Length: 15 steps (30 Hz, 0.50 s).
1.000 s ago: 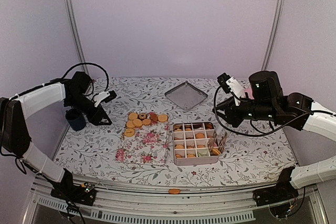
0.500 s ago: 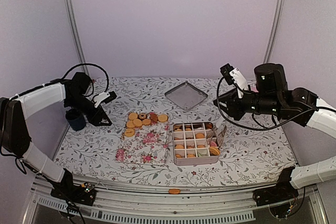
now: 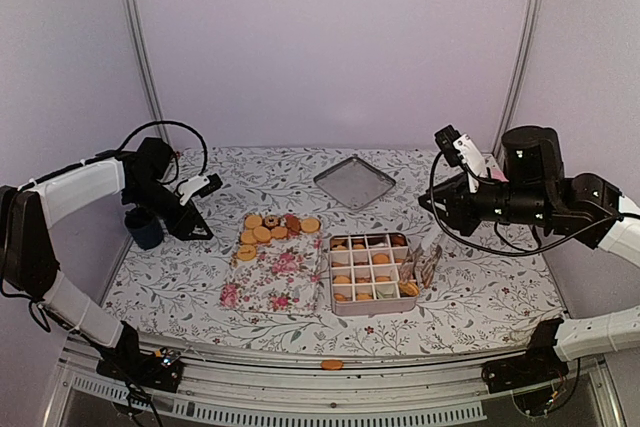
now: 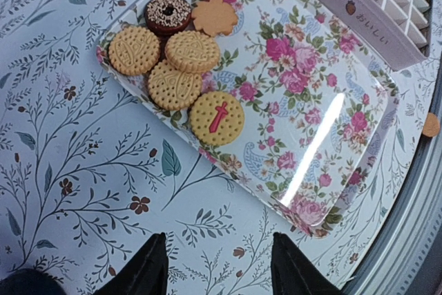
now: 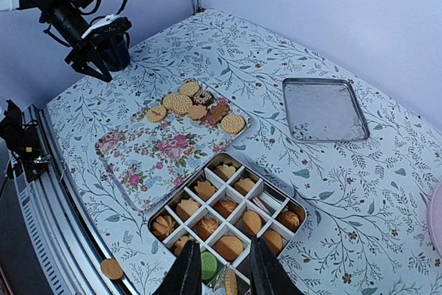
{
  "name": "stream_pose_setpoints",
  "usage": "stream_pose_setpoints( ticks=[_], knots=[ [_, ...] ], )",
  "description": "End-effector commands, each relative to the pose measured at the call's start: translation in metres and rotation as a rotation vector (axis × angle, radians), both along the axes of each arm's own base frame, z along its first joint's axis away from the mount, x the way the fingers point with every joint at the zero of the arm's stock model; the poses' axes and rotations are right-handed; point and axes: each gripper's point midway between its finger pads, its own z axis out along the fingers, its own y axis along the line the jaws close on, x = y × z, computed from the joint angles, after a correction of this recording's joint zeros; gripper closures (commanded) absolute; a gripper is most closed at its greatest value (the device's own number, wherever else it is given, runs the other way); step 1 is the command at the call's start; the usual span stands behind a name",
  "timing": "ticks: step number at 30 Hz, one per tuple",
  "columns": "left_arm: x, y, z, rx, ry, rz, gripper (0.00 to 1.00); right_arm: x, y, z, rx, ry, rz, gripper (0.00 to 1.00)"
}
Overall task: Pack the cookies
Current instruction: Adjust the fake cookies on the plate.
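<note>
Left pincer [image 4: 217, 241] hangs spread over the bare tabletop [image 4: 83, 170], just short of the near corner of the flowered tray [image 4: 311, 101], with nothing between its fingers. Right pincer [image 5: 222, 257] hovers high above the near edge of the divided box [image 3: 365, 310], its fingers partly parted and, as far as I can see, holding something.

Loose cookies [image 4: 183, 67] sit bunched at the far corner of the tray, several overlapping or touching. Most compartments of the box already hold one each. One stray cookie [image 3: 331, 364] lies off the tabletop on the front rail.

I judge these to be light, stiff and brittle: thin discs that will crack or crumble under a hard squeeze, and dry enough not to slip much. Lying flat on a glossy tray, they give little edge to catch, so I would straddle one across its width and close gently on the rim, not on the faces. The round one with the red mark [image 4: 216, 117] looks the easiest, since it lies at the outer edge of the bunch with open tray on its near side. Those stacked under neighbours may drag others along if lifted first.
</note>
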Motion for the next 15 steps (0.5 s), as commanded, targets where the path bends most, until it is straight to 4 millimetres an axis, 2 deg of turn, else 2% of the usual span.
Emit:
stream_pose_setpoints(
  ticks=[1, 7, 15],
  knots=[
    [-0.003, 0.0, 0.005, -0.015, -0.003, -0.006, 0.48, 0.0, -0.007, 0.003, 0.016, 0.001, -0.029, 1.0],
    [-0.003, 0.001, 0.005, -0.011, -0.006, -0.005, 0.48, 0.003, -0.011, -0.009, -0.032, 0.02, -0.051, 1.0],
    [-0.003, 0.001, 0.003, -0.013, 0.0, -0.006, 0.48, 0.002, -0.014, -0.008, -0.042, 0.014, -0.055, 1.0]
  ],
)
